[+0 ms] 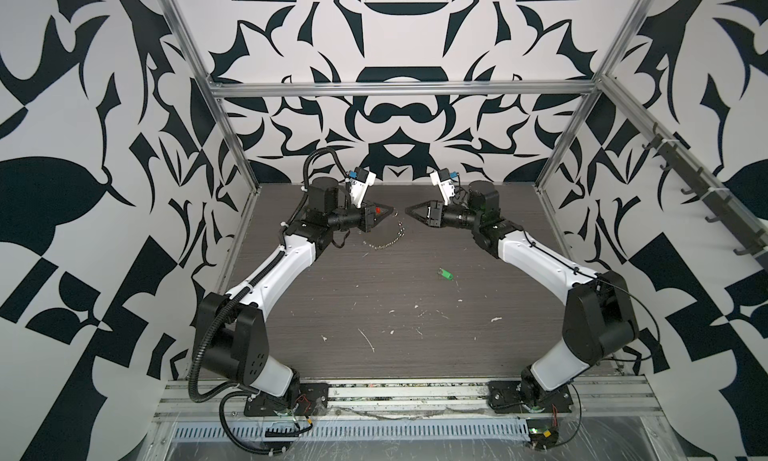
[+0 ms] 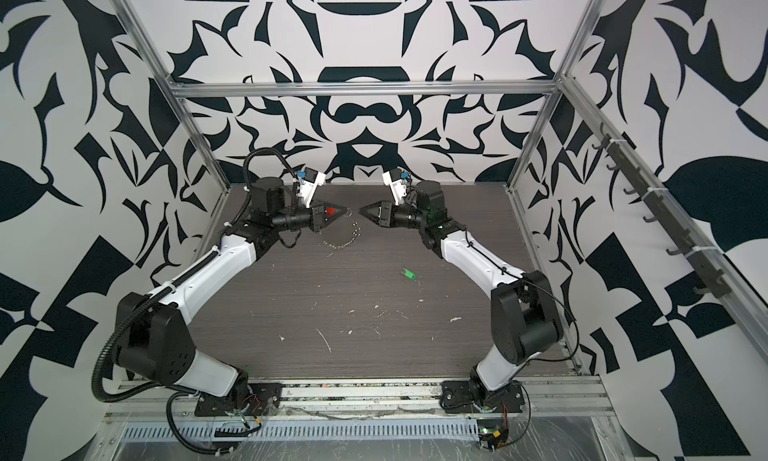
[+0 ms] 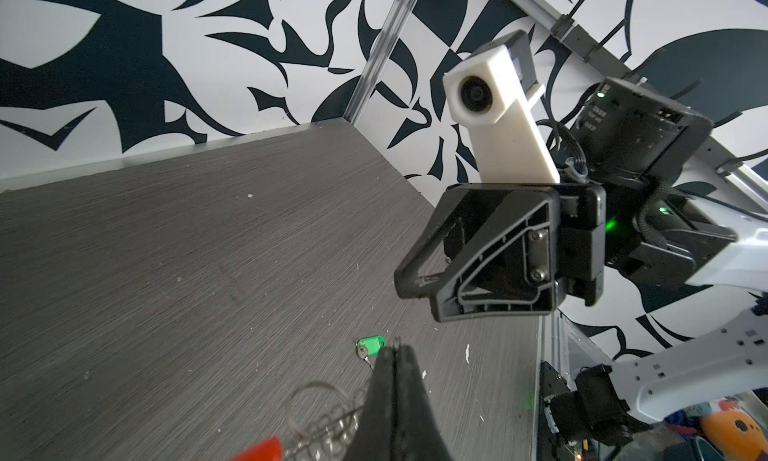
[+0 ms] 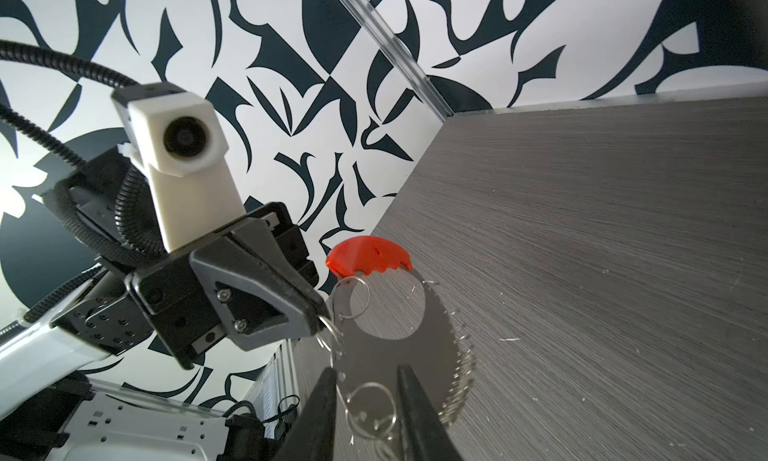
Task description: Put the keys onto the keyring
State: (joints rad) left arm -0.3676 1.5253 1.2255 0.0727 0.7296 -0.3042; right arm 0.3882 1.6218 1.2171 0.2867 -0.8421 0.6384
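- The left gripper (image 1: 390,209) has its jaws clamped on the keyring (image 1: 384,244) at the back of the worktop (image 1: 374,334). The right gripper (image 1: 409,209) faces it, jaws apart.
- The keyring looks stiff, but its loose rings dangle and will probably swing.
- The keys (image 1: 445,274) lie on the worktop, well apart from both. The tag looks light and slick, so pinch its flat sides.

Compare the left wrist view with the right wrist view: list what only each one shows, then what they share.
Only the left wrist view: the green key tag lying on the table, and the right hand seen from outside.
Only the right wrist view: the left hand seen from outside, shut on the keyring, with the keyring's whole loop and all of its red segment. The right hand's own jaws stand apart.
Both: part of the keyring, the table and the patterned wall.
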